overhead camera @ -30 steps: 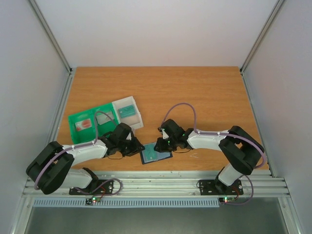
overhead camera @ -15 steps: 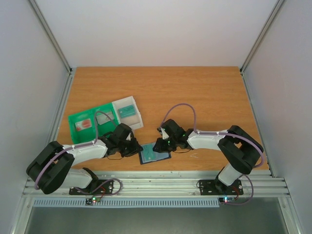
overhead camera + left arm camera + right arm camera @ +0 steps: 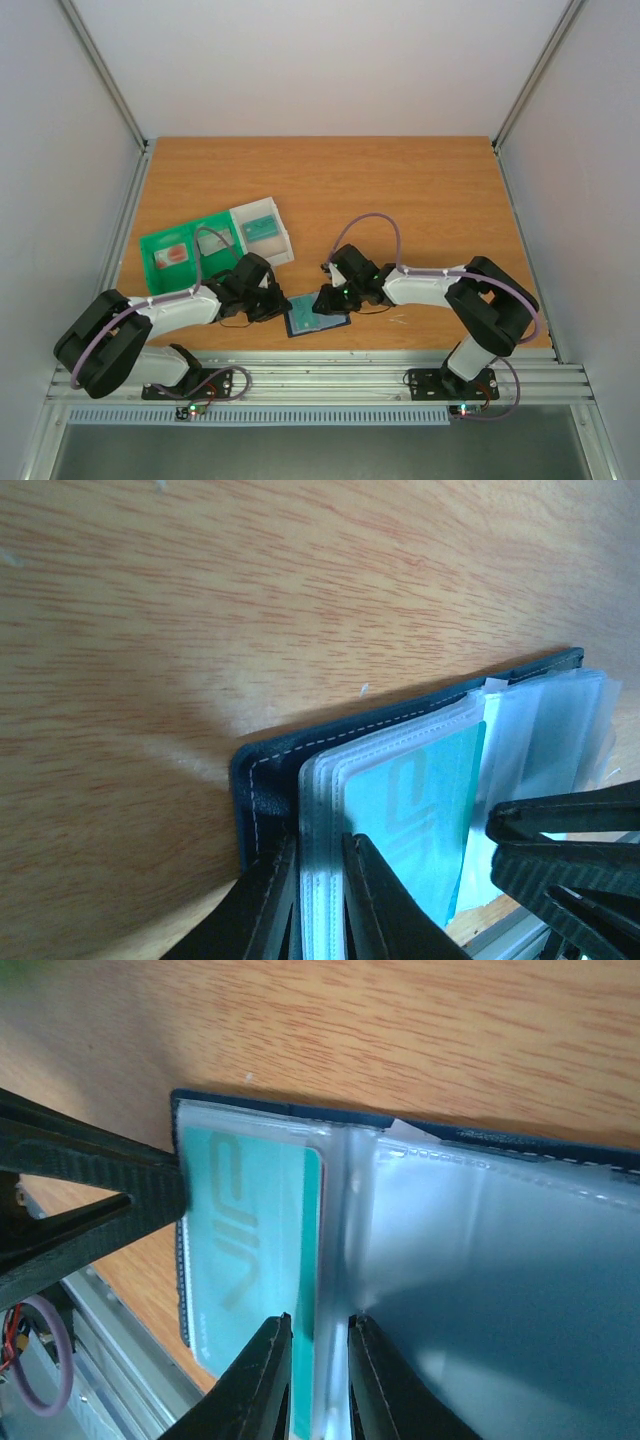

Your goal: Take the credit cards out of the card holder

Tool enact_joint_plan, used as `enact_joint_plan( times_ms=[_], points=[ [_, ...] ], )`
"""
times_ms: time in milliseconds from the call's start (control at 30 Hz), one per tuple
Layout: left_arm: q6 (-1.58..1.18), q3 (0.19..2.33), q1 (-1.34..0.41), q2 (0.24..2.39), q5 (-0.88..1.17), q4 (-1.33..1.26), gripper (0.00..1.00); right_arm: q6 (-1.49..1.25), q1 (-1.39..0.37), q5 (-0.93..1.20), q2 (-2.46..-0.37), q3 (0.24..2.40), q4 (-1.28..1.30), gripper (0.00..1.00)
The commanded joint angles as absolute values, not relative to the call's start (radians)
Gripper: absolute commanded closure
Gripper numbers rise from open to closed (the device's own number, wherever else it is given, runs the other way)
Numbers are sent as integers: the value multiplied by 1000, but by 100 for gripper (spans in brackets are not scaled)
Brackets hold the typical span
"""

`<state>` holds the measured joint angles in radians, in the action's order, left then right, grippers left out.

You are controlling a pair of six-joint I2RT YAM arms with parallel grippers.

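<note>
- Holder (image 3: 316, 322) lies open on the worktop (image 3: 420, 190), close to the near edge, between the 2 grippers.
- The left gripper (image 3: 320, 852) is clenched on the outer edge of the holder's clear sleeves (image 3: 322, 780). The right gripper (image 3: 318, 1325) is still closing on 1 sleeve at its inner seam, just beside a teal card (image 3: 255, 1230) marked VIP.
- That card sits inside its sleeve, and I judge it the next to come out. Neither gripper has the card itself.
- To do this well, the left gripper should pin the stack flat. The right gripper should then leave the seam and take the card's bare edge alone. Pinching sleeve and card together would drag the whole holder.
- Which side of the sleeve is open I cannot tell. The pull should run straight out of that side, slowly, so the thin plastic neither buckles nor tears.
- The sleeves look slick and floppy, so a grip on them may slip.
- The 2 grippers stand very near each other over the holder, which leaves little room to re-grip without a knock.
- A green bin (image 3: 150, 245) holds a pale card (image 3: 172, 255) with a red mark, and the white bin (image 3: 282, 245) touching it holds a second teal card (image 3: 262, 228). Both stand left of the holder, farther back on the worktop.
- The left arm lies between the holder and the bins, so a freed card must be carried over or around it.
</note>
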<state>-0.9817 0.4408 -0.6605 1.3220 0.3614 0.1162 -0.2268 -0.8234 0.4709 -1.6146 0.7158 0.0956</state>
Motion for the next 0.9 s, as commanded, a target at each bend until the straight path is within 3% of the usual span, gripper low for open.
enact_joint_plan(
  times_ms=[0, 467, 600, 867],
  points=[
    [-965, 453, -656, 1313, 338, 130, 84, -231, -819, 497, -1668, 744, 77, 84],
    [-968, 449, -657, 1316, 333, 133, 84, -244, -819, 537, -1695, 722, 6, 90],
    [-967, 449, -658, 1311, 324, 146, 84, -249, -818, 529, -1691, 711, 3, 99],
    [-952, 446, -657, 1317, 302, 164, 84, -248, -786, 547, -1662, 662, -45, 99]
  ],
)
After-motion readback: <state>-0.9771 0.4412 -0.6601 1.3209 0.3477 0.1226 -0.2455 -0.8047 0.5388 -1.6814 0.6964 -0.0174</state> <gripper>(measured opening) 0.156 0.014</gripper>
